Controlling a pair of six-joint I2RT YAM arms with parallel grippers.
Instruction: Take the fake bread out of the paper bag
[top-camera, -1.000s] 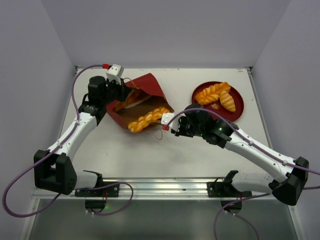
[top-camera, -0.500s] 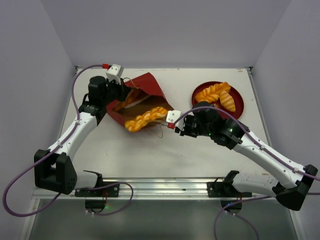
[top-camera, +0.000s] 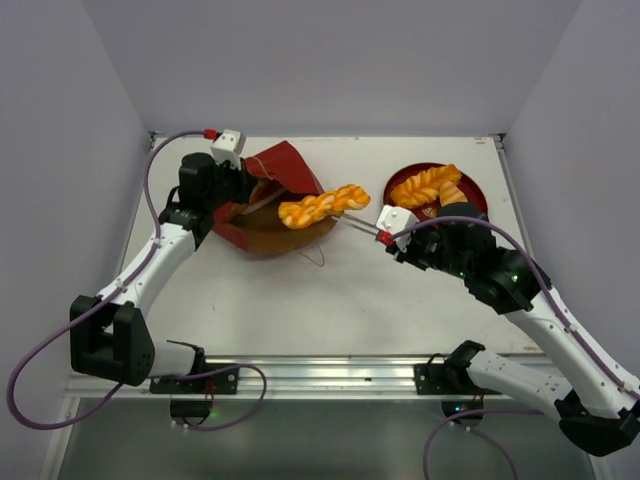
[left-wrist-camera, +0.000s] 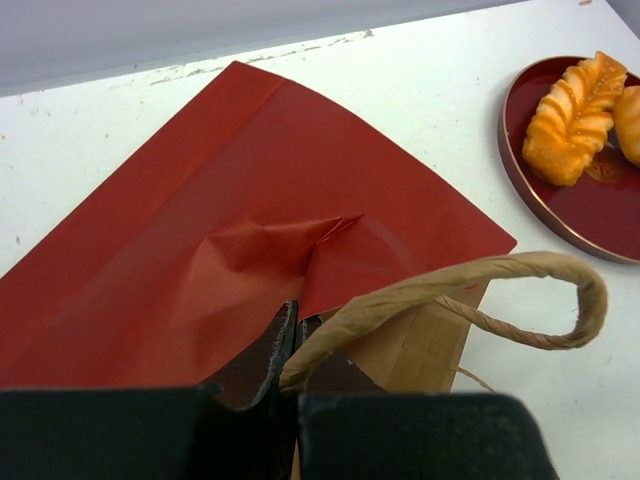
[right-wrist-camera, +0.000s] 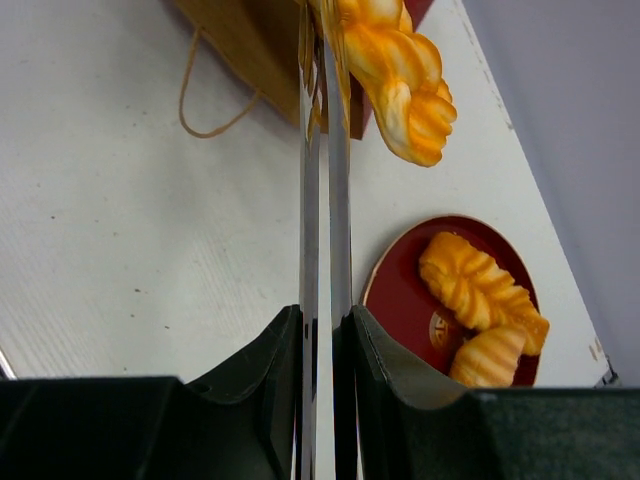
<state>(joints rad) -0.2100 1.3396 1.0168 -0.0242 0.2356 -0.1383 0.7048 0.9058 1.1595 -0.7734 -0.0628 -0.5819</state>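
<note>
The paper bag (top-camera: 275, 195) lies flat on the worktop (top-camera: 300, 310), far and left of centre. The left pincer (top-camera: 243, 185) is clamped on the bag's left edge. One loop handle (top-camera: 315, 255) trails on the worktop in front of the bag. To the right, well apart from the bag, sits the plate (top-camera: 478, 203) with two pastries (top-camera: 425, 185) on it. Between bag and plate, the right pincer (top-camera: 350, 217) grips the middle of a twisted pastry (top-camera: 323, 205), which reaches left over the bag's right end.
</note>
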